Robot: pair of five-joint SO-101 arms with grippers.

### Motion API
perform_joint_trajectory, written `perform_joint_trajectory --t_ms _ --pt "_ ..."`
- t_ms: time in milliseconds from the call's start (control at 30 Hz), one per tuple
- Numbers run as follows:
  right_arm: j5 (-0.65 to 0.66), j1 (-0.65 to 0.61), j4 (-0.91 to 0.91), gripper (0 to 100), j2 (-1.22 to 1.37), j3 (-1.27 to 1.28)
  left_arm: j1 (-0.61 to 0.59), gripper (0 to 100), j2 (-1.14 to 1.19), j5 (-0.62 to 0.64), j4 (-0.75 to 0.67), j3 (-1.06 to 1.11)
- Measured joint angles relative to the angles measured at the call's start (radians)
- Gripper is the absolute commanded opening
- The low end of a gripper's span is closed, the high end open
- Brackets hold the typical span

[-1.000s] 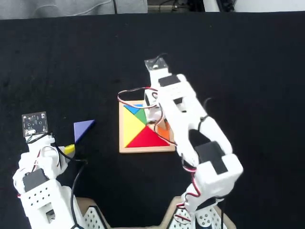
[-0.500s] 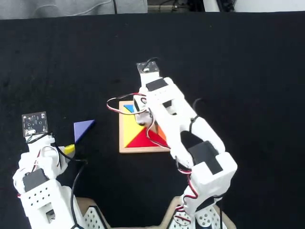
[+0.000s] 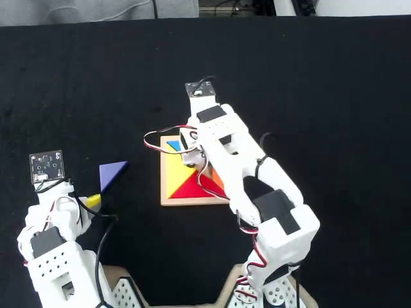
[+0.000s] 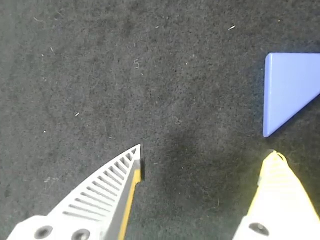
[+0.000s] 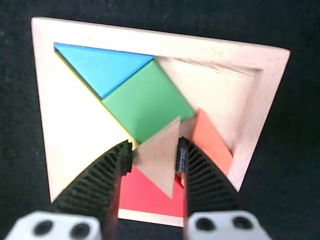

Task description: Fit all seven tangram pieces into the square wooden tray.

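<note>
The square wooden tray (image 5: 160,42) holds a blue triangle (image 5: 102,65), a green square (image 5: 147,102), a large yellow triangle (image 3: 176,170), a red triangle (image 5: 142,192) and an orange piece (image 5: 212,142). One corner of its floor (image 5: 222,87) is bare wood. My right gripper (image 5: 152,150) hangs over the tray (image 3: 192,201), shut on a small pale triangle (image 5: 159,162). A purple triangle (image 4: 287,92) lies on the black cloth left of the tray, also in the high view (image 3: 112,173). Just short of it, my left gripper (image 4: 205,150) stands open and holds nothing.
The black cloth (image 3: 321,96) covers the whole table. The right arm (image 3: 257,186) spans the tray's right half in the high view. The left arm's base (image 3: 51,250) sits at the near left corner.
The right arm has swung left over the tray with the pale triangle in its gripper, then held still. The left arm and purple triangle have not moved.
</note>
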Motion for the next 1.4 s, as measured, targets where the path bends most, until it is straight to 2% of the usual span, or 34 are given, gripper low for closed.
perform_joint_trajectory --t_ms 67,500,633,733,800,933,1133,1400 --pt "0.0 0.0 0.0 19.8 0.0 0.0 0.0 36 0.0 0.0 0.0 0.0" --pt "0.018 0.002 -0.002 19.6 -0.002 0.0 0.0 36 0.0 0.0 0.0 0.0" --pt "0.084 0.034 -0.003 10.0 -0.058 0.0 0.0 36 0.0 0.0 0.0 0.0" --pt "0.207 0.028 -0.066 0.8 -0.097 0.031 0.0 36 0.0 0.0 0.0 0.0" --pt "0.262 0.025 -0.132 2.3 -0.095 0.075 0.0 36 0.0 0.0 0.0 0.0" --pt "0.288 0.015 -0.192 2.5 -0.055 0.087 0.0 36 0.0 0.0 0.0 0.0" --pt "0.292 0.02 -0.095 2.5 0.049 -0.011 0.0 36 0.0 0.0 0.0 0.0" --pt "0.284 0.02 -0.029 2.5 0.021 -0.025 0.0 36 0.0 0.0 0.0 0.0"
